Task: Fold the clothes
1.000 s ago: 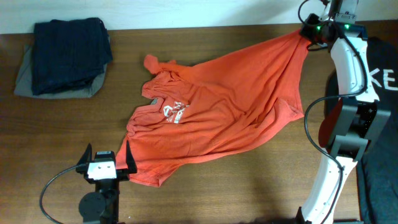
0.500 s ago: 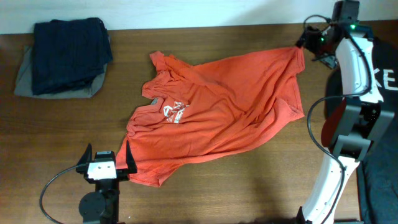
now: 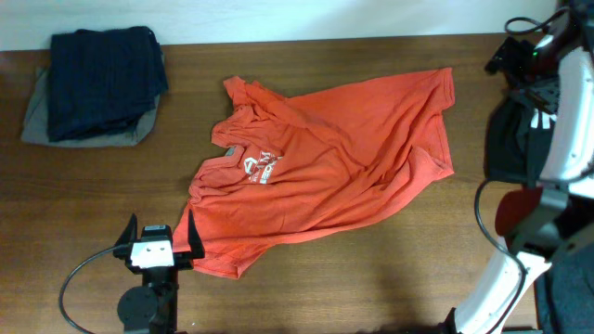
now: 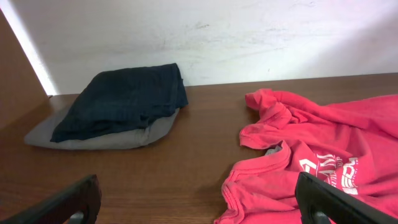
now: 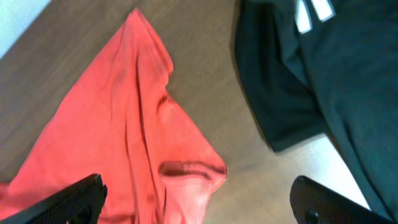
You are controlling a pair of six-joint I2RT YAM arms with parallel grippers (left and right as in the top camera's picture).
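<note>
Our left arm sits low at the near edge of the tabletop [image 3: 371, 278]. The left pincer [image 3: 161, 224] points toward the far wall, spread about as wide as it goes with nothing in it. Our right arm is up at the far right corner, and the right pincer [image 5: 196, 186] hangs above the wood looking down. It's gaping wide too and holds nothing, with a corner of the shirt lying on the wood below it. The tabletop is brown wood grain with a plain white wall [image 4: 249, 37] behind. A folded dark pile [image 3: 102, 79] sits on a gray garment [image 3: 32, 116] at the far left, and a black garment [image 5: 323, 74] with white stripes lies at the right edge. The orange-red T-shirt [image 3: 343, 158] lies rumpled mid-table with its logo [image 3: 260, 167] facing up. Its long axis runs diagonally, collar toward the left and hem toward the far right corner.
</note>
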